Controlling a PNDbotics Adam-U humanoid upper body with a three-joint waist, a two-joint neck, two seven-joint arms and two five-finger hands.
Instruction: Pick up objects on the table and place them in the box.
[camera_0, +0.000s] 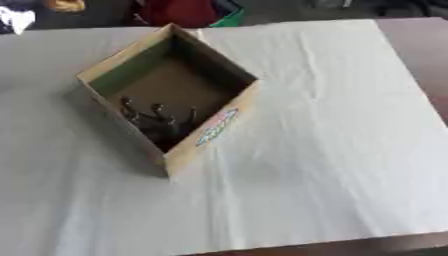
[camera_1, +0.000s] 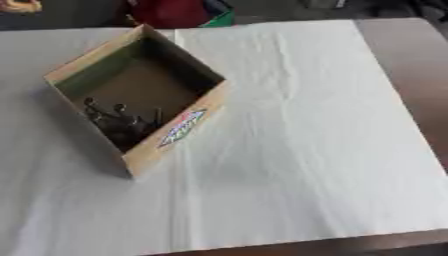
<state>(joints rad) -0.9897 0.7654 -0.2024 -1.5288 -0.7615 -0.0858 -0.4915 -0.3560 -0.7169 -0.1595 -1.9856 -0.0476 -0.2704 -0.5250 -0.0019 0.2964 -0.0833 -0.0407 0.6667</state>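
Observation:
An open cardboard box (camera_0: 229, 116) stands turned cornerwise on the white cloth, left of centre, with a colourful label on its outer front-right wall. Inside it, in the near corner, lies a dark object (camera_0: 156, 122) with several thin prongs pointing up; I cannot make out what it is. No loose object shows on the cloth outside the box. Part of my left gripper shows at the top left corner of the left eye view.
The white cloth (camera_0: 332, 150) covers most of the table. Bare brown tabletop (camera_1: 420, 65) shows along the right side and the near edge. Beyond the far edge there is a red and green thing (camera_0: 188, 12).

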